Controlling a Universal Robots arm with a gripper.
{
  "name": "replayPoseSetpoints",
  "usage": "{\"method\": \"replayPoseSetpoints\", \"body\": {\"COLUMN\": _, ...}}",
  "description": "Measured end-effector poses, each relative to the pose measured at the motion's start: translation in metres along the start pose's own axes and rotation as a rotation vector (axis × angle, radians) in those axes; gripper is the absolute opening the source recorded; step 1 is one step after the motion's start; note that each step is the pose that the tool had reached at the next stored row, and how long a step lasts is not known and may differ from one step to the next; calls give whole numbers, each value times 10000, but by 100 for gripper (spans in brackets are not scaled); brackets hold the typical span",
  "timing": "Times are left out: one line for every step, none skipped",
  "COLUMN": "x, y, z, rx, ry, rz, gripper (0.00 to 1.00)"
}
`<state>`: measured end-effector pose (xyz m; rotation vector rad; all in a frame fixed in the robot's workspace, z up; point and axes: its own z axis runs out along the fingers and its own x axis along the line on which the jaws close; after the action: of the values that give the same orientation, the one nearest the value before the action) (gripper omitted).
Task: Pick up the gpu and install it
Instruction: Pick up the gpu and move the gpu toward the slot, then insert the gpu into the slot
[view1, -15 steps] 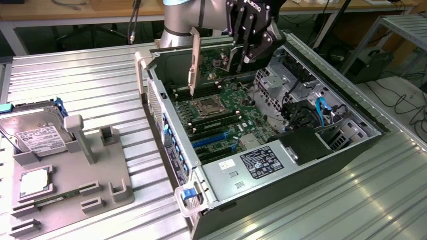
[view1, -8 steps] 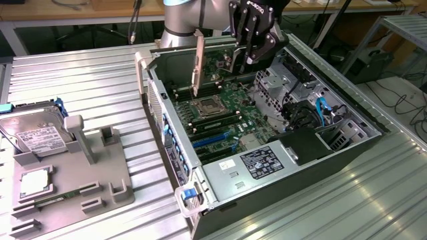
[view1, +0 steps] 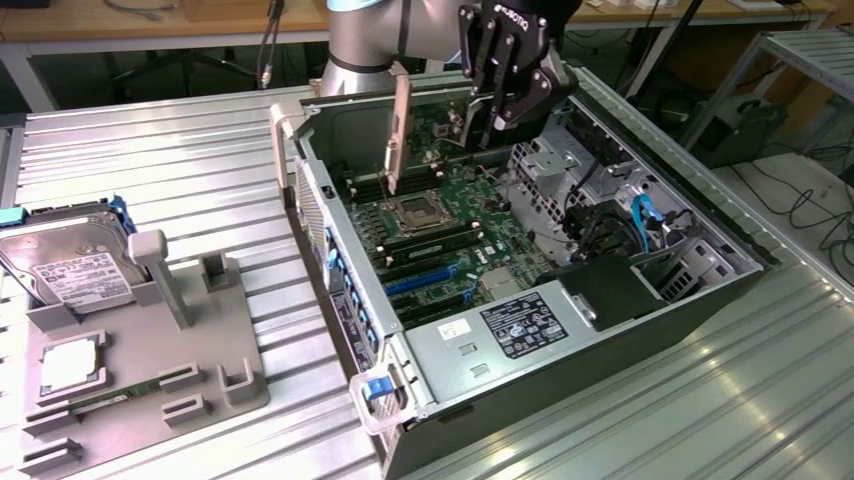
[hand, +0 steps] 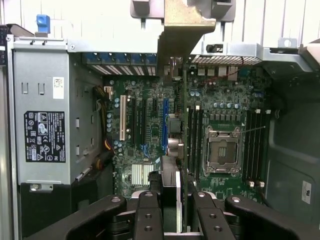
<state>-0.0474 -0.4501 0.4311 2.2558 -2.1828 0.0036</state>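
Gpu (view1: 399, 130) hung edge-on above the open computer case (view1: 340, 270), its metal bracket toward the motherboard (view1: 447, 215). The pincer (view1: 505, 95) was clamped on the card's upper edge. A hard drive (view1: 70, 262) lay well apart on the bench (view1: 187, 150).

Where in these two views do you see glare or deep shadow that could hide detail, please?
Exterior view: bright glare on the ribbed metal table at the exterior view's right; the gripper is a dark silhouette. Wrist view: the pale surface behind the case is washed out, while the gpu, seen edge-on, shades the motherboard beside it.
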Motion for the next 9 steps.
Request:
{"method": "replayPoseSetpoints", "body": {"x": 0, "y": -1, "z": 1, "rx": -1, "ry": 1, "rz": 0, "gripper": 28}}
{"method": "replayPoseSetpoints", "body": {"x": 0, "y": -1, "z": 1, "rx": -1, "ry": 1, "rz": 0, "gripper": 28}}
{"method": "replayPoseSetpoints", "body": {"x": 0, "y": -1, "z": 1, "rx": 0, "ry": 1, "rz": 0, "gripper": 28}}
{"method": "replayPoseSetpoints", "body": {"x": 0, "y": -1, "z": 2, "rx": 0, "ry": 1, "rz": 4, "gripper": 28}}
{"method": "replayPoseSetpoints", "body": {"x": 0, "y": -1, "z": 2, "rx": 0, "ry": 1, "rz": 4, "gripper": 28}}
{"method": "replayPoseSetpoints", "body": {"x": 0, "y": -1, "z": 2, "rx": 0, "ry": 1, "rz": 4, "gripper": 28}}
{"method": "replayPoseSetpoints", "body": {"x": 0, "y": -1, "z": 3, "rx": 0, "ry": 1, "rz": 4, "gripper": 28}}
{"method": "replayPoseSetpoints", "body": {"x": 0, "y": -1, "z": 5, "rx": 0, "ry": 0, "rz": 4, "gripper": 28}}
{"method": "replayPoseSetpoints", "body": {"x": 0, "y": -1, "z": 8, "rx": 0, "ry": 1, "rz": 4, "gripper": 28}}
